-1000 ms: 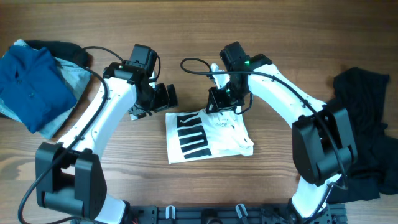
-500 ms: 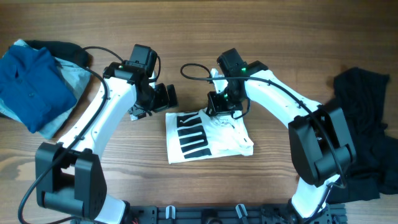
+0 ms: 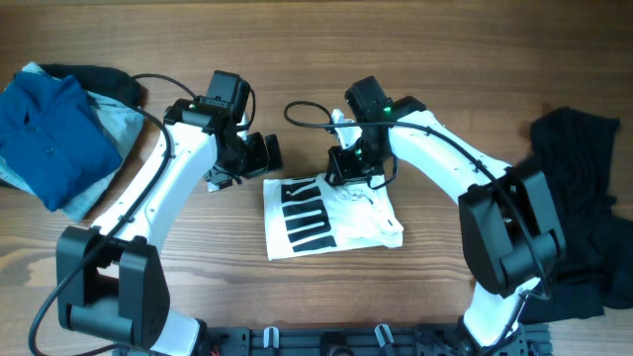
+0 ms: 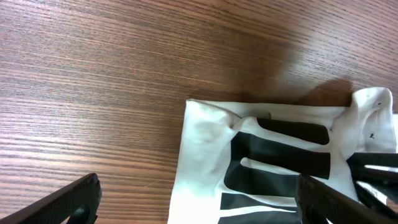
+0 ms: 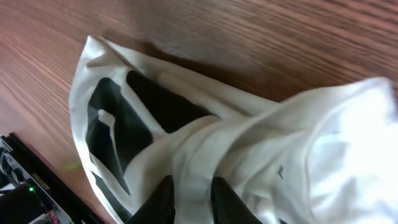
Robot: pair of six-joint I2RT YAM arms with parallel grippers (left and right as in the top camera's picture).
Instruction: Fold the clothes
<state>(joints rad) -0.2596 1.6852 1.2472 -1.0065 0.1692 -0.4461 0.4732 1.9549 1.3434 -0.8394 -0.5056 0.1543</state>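
The clothes in play are chiefly a white T-shirt [image 3: 346,220] with thick black bars, lying partly folded at the table's middle. My right gripper [image 3: 351,172] sits at its far edge. In the right wrist view the gripper [image 5: 194,200] is partly open around a bunched fold of the white T-shirt [image 5: 249,137], with fabric between the two dark fingers [image 5: 163,198]. My left gripper [image 3: 259,155] hovers just off the shirt's far left corner. Its jaws stand wide open and empty in the left wrist view [image 4: 199,211], above the shirt's printed corner [image 4: 205,143].
A blue garment [image 3: 47,133] lies on a grey one [image 3: 119,121] at the far left, with a dark piece [image 3: 94,77] behind them. A black garment [image 3: 579,213] is heaped at the right edge. Bare wood shows along the back.
My right gripper has barely moved at the shirt's far edge, still partly open around the fabric. The left arm has not moved.
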